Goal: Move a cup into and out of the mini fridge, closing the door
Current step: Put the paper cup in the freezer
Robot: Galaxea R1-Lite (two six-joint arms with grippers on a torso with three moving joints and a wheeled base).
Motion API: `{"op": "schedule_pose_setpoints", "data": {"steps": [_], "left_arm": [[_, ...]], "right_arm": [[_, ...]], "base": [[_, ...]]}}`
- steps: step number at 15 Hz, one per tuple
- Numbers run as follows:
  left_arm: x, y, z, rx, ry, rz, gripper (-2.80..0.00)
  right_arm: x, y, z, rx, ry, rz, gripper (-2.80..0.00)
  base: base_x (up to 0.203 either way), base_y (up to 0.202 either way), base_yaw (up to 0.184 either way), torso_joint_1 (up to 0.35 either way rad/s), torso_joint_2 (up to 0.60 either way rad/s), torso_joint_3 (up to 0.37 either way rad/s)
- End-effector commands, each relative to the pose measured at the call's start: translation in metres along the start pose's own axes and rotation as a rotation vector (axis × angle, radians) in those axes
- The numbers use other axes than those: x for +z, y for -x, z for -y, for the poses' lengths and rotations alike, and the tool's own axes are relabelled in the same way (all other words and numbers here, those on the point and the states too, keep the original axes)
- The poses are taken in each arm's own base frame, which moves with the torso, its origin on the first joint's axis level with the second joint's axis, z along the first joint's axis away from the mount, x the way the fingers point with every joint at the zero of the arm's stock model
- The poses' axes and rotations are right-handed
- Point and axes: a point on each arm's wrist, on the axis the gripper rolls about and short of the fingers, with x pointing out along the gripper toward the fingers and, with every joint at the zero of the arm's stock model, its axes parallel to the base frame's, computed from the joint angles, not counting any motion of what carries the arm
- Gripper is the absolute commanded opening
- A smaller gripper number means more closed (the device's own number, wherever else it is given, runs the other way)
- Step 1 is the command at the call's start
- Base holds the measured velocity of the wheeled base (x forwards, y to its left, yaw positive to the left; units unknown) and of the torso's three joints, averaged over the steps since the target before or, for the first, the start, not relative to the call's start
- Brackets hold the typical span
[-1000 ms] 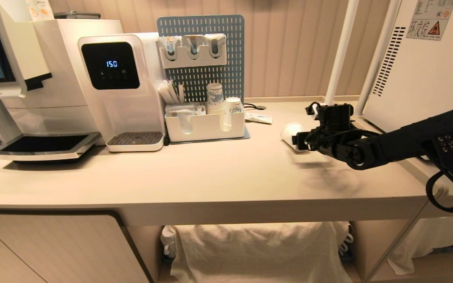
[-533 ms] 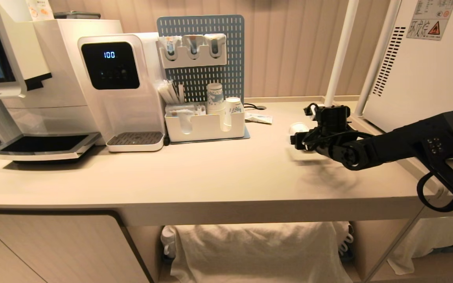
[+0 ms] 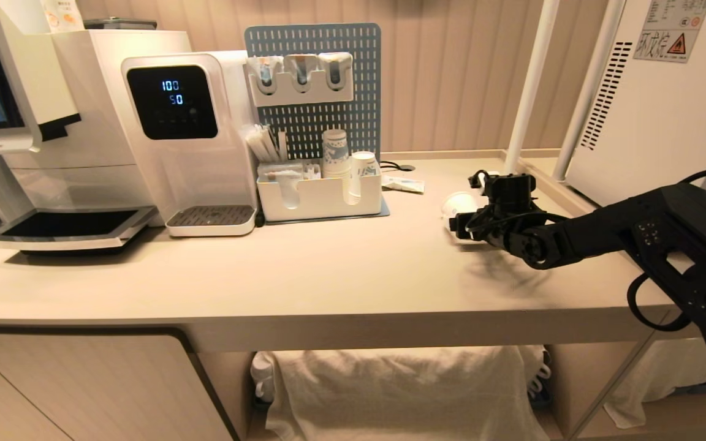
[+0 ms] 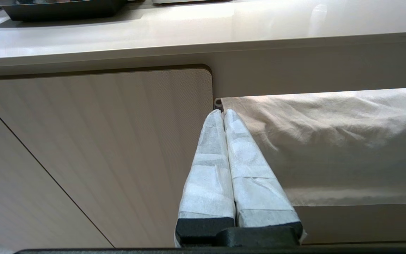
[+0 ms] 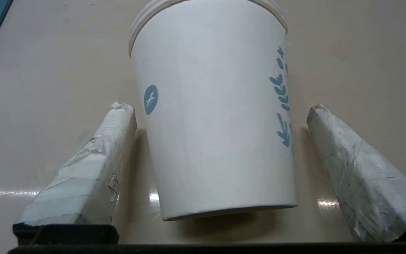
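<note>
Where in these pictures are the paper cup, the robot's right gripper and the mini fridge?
cup (image 5: 210, 116): right wrist view, middle of its white side wall.
right gripper (image 5: 220, 109): right wrist view, midway between its open taped fingertips, on either side of the cup.
mini fridge (image 3: 659, 116): head view, white side panel beside the vent slots.

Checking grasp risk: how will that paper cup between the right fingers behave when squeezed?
The cup looks like thin paper, so probably light and crushable. It seems to lie on its side on the counter, so may roll. The right gripper straddles it, open.
</note>
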Motion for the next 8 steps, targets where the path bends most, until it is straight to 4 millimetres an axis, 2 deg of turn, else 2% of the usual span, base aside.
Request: {"op": "schedule_pose_setpoints", "data": {"steps": [1, 5, 6, 8], "left_arm": [[0.0000, 0.0000, 0.0000, 0.000, 0.000, 0.000, -2.80], [0.0000, 0.0000, 0.0000, 0.000, 0.000, 0.000, -2.80], [0.0000, 0.0000, 0.0000, 0.000, 0.000, 0.000, -2.80], [0.0000, 0.0000, 0.0000, 0.000, 0.000, 0.000, -2.80]], "right_arm": [[-0.0039, -0.0040, 0.0011, -0.006, -0.001, -0.003, 0.00], [-0.0012, -0.0066, 0.0058, -0.008, -0.006, 0.013, 0.00], [-0.0005, -0.0068, 0.0050, -0.006, -0.002, 0.025, -2.80], [0.0005, -0.0065, 0.0050, -0.005, 0.004, 0.022, -2.80]], "base": [[0.000, 0.000, 0.000, 0.000, 0.00, 0.000], [0.000, 0.000, 0.000, 0.000, 0.00, 0.000], [0.000, 0.000, 0.000, 0.000, 0.00, 0.000], [0.000, 0.000, 0.000, 0.000, 0.00, 0.000]]}}
